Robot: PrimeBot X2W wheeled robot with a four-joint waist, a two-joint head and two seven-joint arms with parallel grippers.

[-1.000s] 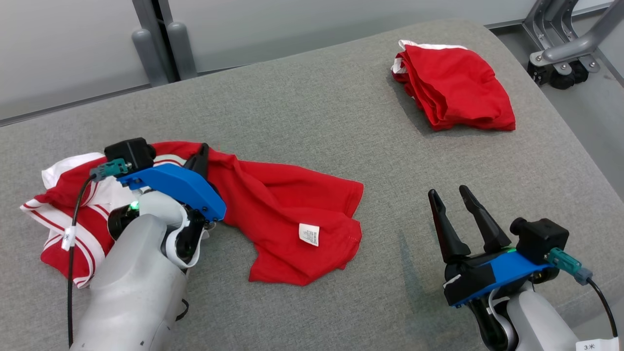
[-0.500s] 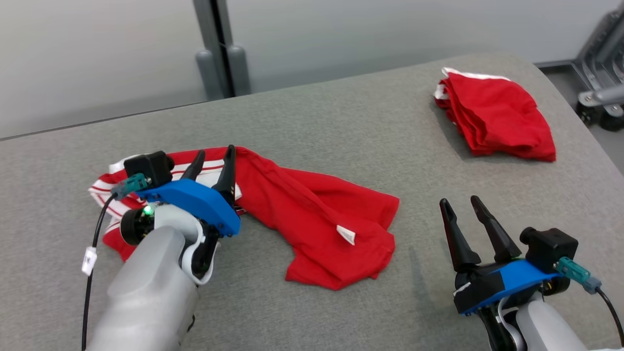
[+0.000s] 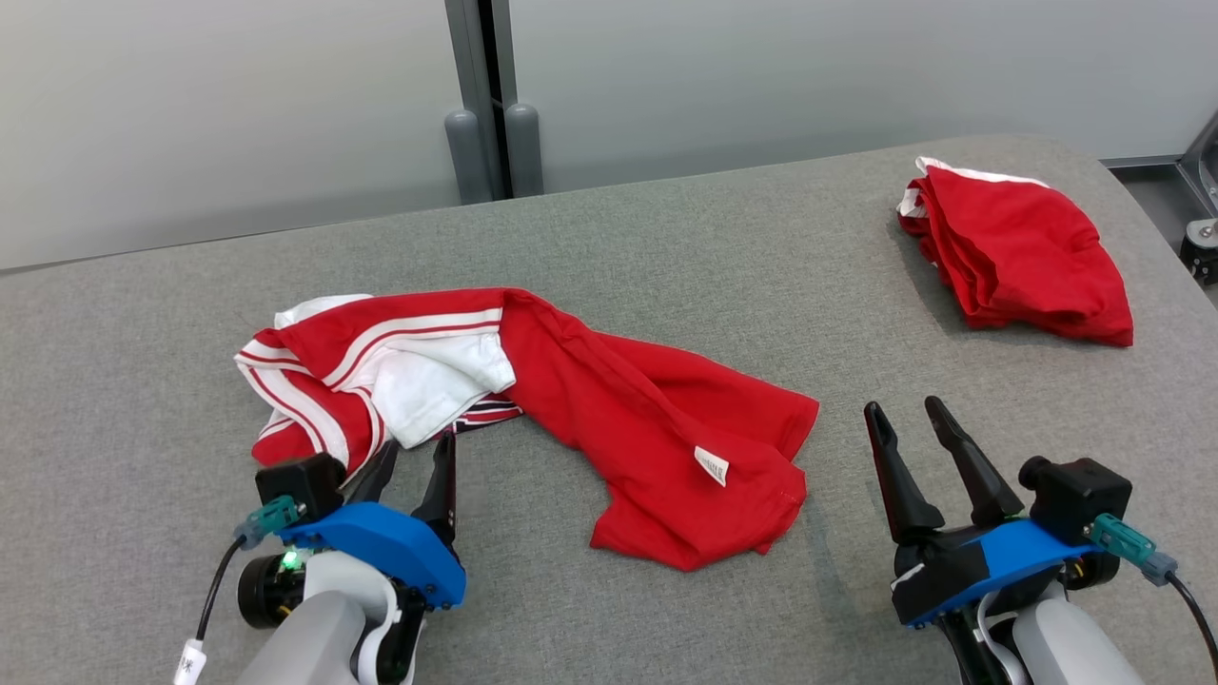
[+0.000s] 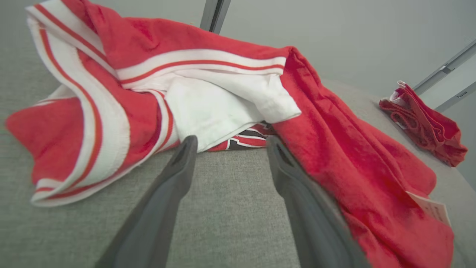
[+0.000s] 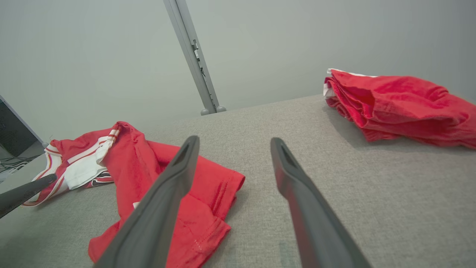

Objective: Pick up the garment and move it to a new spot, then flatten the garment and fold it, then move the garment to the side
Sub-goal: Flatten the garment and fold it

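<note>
The garment [image 3: 609,409], a red shirt with white stripes and a white lining, lies crumpled on the grey padded table [image 3: 666,238], left of centre. My left gripper [image 3: 419,445] is open just in front of the garment's striped end, holding nothing. In the left wrist view the garment [image 4: 208,100] lies right beyond that gripper [image 4: 232,141], and the right finger is clear of the red cloth. My right gripper [image 3: 904,409] stands open over bare table to the garment's right. From the right wrist, the right gripper [image 5: 234,139] points past the garment [image 5: 148,167].
A second red garment [image 3: 1023,252], folded, lies at the table's far right corner and also shows as the folded garment [image 5: 401,100] in the right wrist view. A grey wall with a post [image 3: 490,95] runs behind the table. The table's right edge curves down beside a metal frame [image 3: 1201,233].
My left gripper has opened, let go of the garment and drawn back toward the near edge. The head camera has shifted. The right gripper has stayed open.
</note>
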